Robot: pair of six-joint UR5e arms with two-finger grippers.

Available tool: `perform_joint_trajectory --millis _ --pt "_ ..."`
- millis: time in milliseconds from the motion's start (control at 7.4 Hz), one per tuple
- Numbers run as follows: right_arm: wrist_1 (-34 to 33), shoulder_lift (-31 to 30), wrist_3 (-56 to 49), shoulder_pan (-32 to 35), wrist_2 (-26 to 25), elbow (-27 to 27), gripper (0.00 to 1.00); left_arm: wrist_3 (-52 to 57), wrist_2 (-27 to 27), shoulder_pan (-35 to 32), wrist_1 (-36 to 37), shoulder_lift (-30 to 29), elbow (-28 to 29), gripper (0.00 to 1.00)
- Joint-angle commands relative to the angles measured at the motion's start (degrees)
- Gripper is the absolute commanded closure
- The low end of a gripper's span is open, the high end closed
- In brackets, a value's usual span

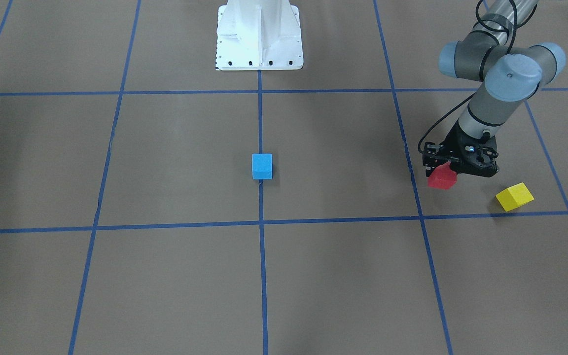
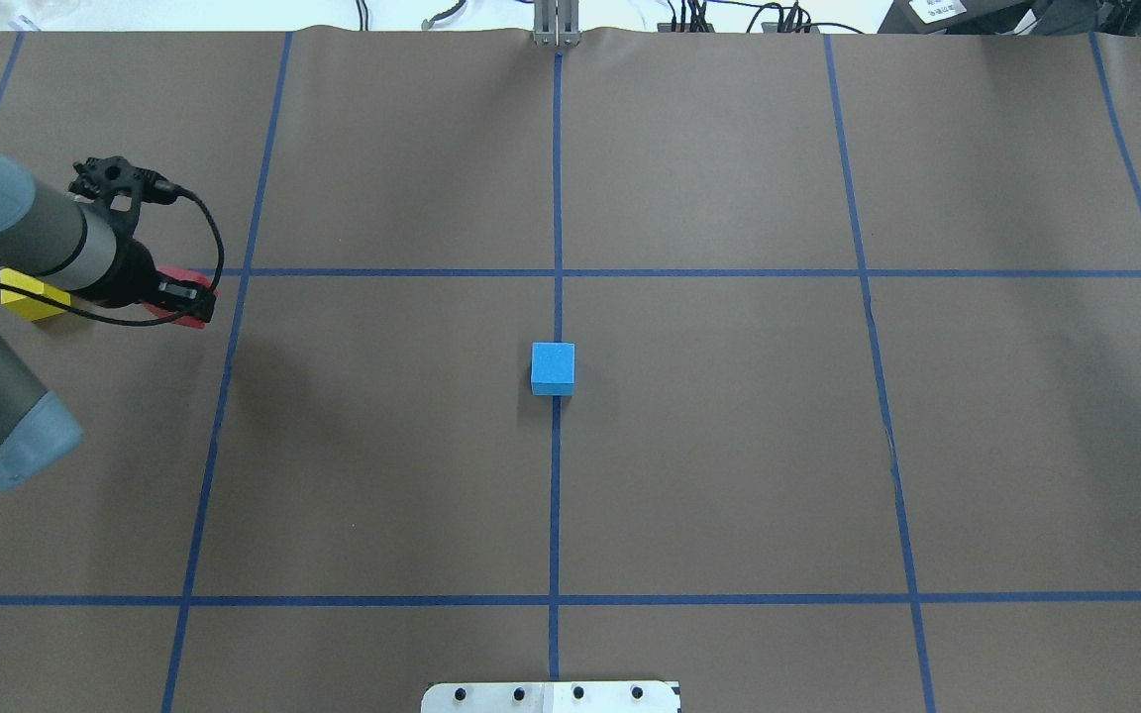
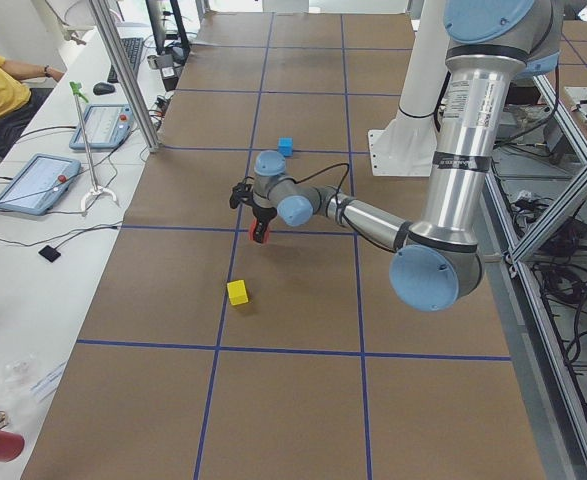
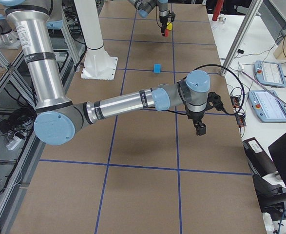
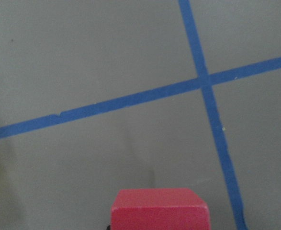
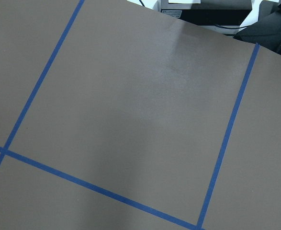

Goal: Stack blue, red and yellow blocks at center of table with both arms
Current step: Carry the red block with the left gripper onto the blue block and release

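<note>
Centrally, the blue block (image 2: 553,367) sits flat on the brown bench (image 2: 729,446), astride the middle tape line (image 2: 557,198), with bare surface on every side. Seen from overhead, the left pincer (image 1: 443,172) is well out toward 9 o'clock from it, across a broad stretch of open bench, gripping the red block (image 1: 441,180), which is tilted. The yellow block (image 1: 514,196) lies near the red one, apart from it, further toward 9 o'clock. The right pincer (image 4: 200,129) hangs near the bench's operator-side edge; I cannot tell whether it is wide or narrow.
</note>
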Motion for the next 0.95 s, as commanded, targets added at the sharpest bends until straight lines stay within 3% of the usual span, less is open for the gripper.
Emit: perform_joint_trajectory --millis 0,270,541,811 --pt "-0.2 -1.3 0.4 0.0 -0.1 -0.4 0.0 -0.8 -1.1 0.8 16.8 -15.3 -0.1 1.0" --pt "-0.2 -1.7 2.4 0.0 -0.1 -0.4 0.0 -6.9 -1.0 5.4 20.8 -23.8 2.3 1.0" --pt "0.3 -3.5 3.5 0.2 -0.3 -0.3 0.0 -14.2 0.1 10.5 20.8 -32.9 9.2 1.0" --pt "0.3 -4.0 3.6 0.7 -0.2 -0.3 0.0 -20.2 5.5 15.5 20.6 -38.5 14.4 1.0"
